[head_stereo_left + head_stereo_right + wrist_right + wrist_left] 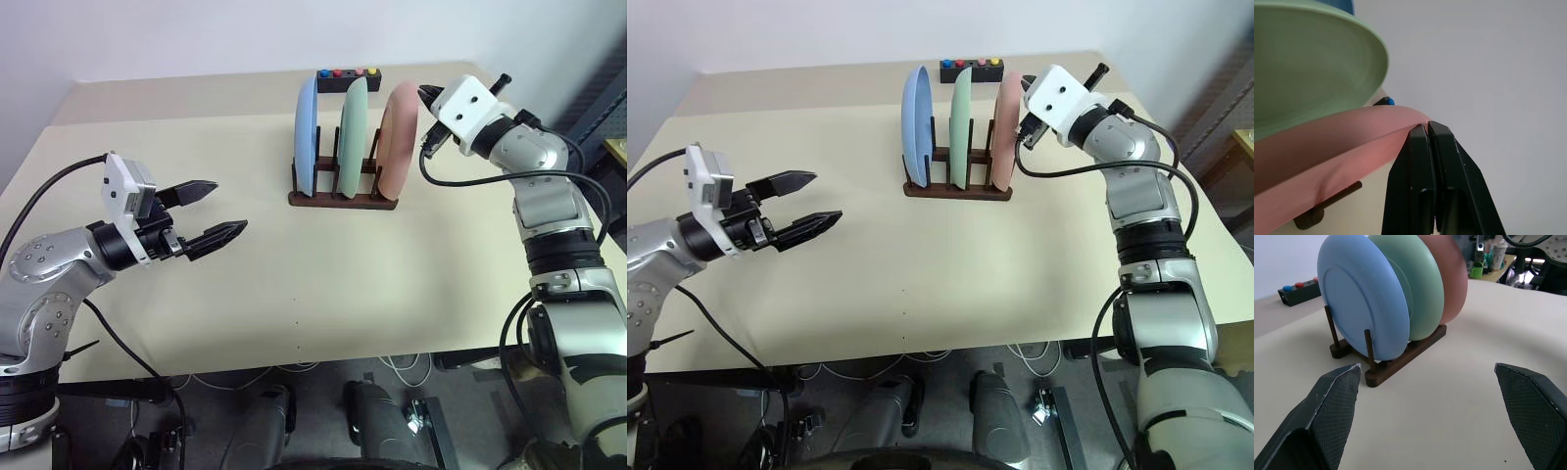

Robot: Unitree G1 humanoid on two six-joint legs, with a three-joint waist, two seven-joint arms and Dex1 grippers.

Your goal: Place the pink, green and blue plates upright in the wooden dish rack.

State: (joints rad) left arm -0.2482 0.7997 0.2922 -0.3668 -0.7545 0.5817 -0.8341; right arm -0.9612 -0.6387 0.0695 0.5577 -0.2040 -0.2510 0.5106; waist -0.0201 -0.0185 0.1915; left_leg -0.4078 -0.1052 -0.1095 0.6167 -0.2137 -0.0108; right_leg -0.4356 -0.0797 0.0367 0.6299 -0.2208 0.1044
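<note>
I have all three plates standing in the rack (343,199): blue (306,135), green (354,137) and pink (399,139) at the right end. My right gripper (427,95) is pinched together at the pink plate's top rim; whether it grips the edge or only touches it I cannot tell. My left gripper (214,211) hangs with its fingers apart, well clear. Next I judge a gentle release and retreat, without tipping the pink.

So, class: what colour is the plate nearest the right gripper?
Salmon pink, clearest in the left eye view.
</note>
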